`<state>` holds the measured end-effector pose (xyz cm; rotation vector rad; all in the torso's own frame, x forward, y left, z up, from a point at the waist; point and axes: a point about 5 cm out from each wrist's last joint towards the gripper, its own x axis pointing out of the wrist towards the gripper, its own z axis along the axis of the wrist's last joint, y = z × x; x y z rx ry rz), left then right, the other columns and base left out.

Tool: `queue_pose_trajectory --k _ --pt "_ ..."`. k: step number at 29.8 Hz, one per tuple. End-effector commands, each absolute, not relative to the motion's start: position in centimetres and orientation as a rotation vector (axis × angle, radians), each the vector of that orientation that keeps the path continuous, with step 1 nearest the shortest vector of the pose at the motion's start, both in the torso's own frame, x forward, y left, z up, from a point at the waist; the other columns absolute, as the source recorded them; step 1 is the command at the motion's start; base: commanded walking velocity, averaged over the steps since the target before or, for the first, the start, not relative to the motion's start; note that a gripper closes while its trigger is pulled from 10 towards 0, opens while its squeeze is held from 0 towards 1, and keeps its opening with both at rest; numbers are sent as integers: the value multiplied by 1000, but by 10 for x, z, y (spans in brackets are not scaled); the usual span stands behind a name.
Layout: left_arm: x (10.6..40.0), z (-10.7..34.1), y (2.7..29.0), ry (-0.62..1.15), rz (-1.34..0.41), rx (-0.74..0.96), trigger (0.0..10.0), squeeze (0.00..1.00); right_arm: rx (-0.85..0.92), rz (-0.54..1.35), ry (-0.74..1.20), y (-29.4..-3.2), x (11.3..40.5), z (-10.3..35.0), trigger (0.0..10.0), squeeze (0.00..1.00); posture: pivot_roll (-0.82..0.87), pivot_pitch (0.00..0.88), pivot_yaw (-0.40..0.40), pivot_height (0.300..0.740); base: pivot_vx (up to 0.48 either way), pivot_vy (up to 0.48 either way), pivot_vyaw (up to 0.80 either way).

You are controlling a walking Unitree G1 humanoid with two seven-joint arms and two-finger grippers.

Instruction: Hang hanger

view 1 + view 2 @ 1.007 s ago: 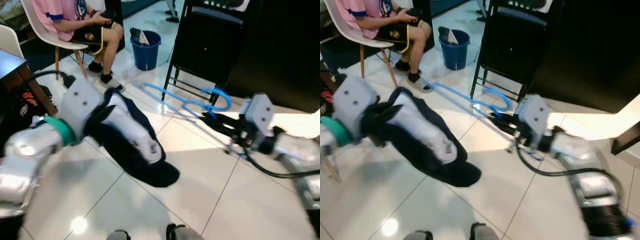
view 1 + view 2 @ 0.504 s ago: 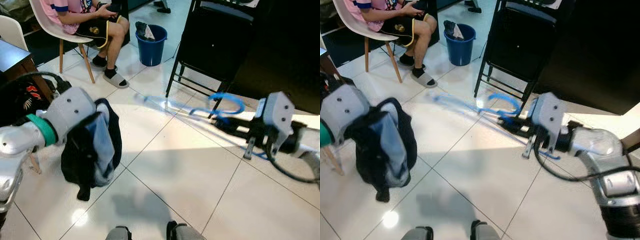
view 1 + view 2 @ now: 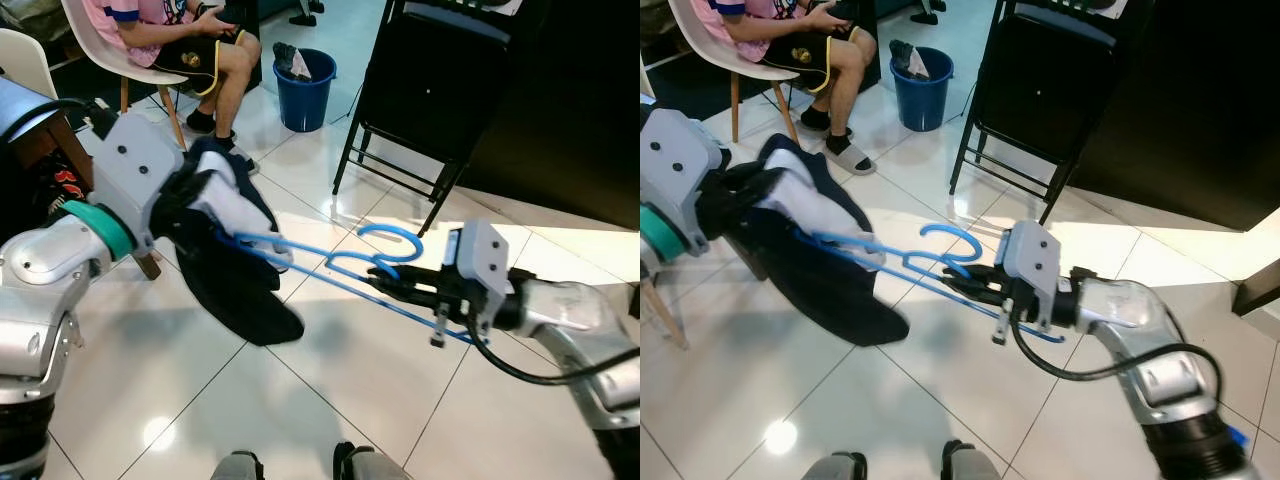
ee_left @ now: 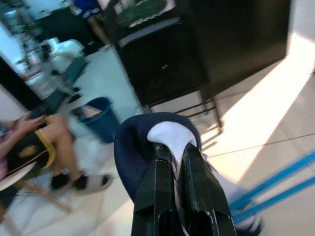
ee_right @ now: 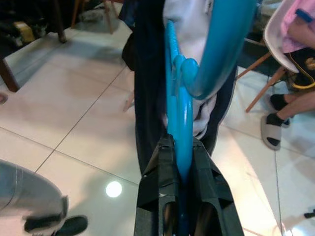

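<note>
garment, dark navy with a white lining, hangs bunched from the left tool at the left of centre in the left eye view, above the pale tiled floor. in the left wrist view the 2 black fingers sit close together, pinching a fold of the white and navy cloth between them. the blue hanger stretches across the middle of the frame, its hook curling upward near the centre and its far end reaching into the garment near the left tool. the right tool comes in from the right of the frame and is clamped on the hanger just below the hook; in the right wrist view its fingers press on either side of the blue bar, with the garment hanging beyond. a black folding chair stands at the upper centre, against a dark wall. a blue bucket sits on the floor at the upper left of centre, and beside it a person sits on a white chair at the upper left. a dark wooden table edge shows at the far left.
</note>
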<state>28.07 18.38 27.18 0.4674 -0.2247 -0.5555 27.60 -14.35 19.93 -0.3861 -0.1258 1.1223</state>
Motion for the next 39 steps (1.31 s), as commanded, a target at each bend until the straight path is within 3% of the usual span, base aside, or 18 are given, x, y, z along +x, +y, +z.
queue_pose_trajectory --k 1,10,19,24,27,29,31,33,34,35,36,37,39 --pt "276 274 178 -240 -601 462 10000 0 -396 1108 -124 -143 277 197 10000 0 50 97 34 740 0 0 0" --pt "282 277 147 -294 -762 448 10000 0 -239 1010 -243 -107 288 202 10000 0 44 90 34 740 0 0 0" --pt "292 311 114 -496 -680 304 10000 0 -119 910 -209 -69 288 179 10000 0 37 83 40 740 0 0 0" --pt "291 320 114 -536 -635 265 10000 0 -182 850 -148 -69 293 165 10000 0 36 82 41 740 0 0 0" --pt "295 309 120 -487 -581 338 10000 0 -229 642 -125 -86 310 160 10000 0 43 83 37 740 0 0 0" --pt "295 309 120 -487 -581 338 10000 0 -229 642 -125 -86 310 160 10000 0 43 83 37 740 0 0 0" --pt "308 287 140 -386 -410 501 10000 0 -139 466 -250 -108 323 185 10000 0 42 85 36 740 0 0 0" --pt "308 287 140 -386 -410 501 10000 0 -139 466 -250 -108 323 185 10000 0 42 85 36 740 0 0 0" --pt "315 282 152 -353 -311 562 10000 0 -73 483 -325 -113 321 199 10000 0 42 87 33 740 0 0 0" --pt "319 279 160 -323 -263 598 10000 0 -45 604 -382 -109 312 212 10000 0 43 88 33 740 0 0 0" --pt "319 279 160 -323 -263 598 10000 0 -45 604 -382 -109 312 212 10000 0 43 88 33 740 0 0 0" --pt "323 281 164 -305 -267 602 10000 0 -43 884 -412 -92 289 226 10000 0 41 89 32 740 0 0 0" --pt "323 281 164 -305 -267 602 10000 0 -43 884 -412 -92 289 226 10000 0 41 89 32 740 0 0 0"
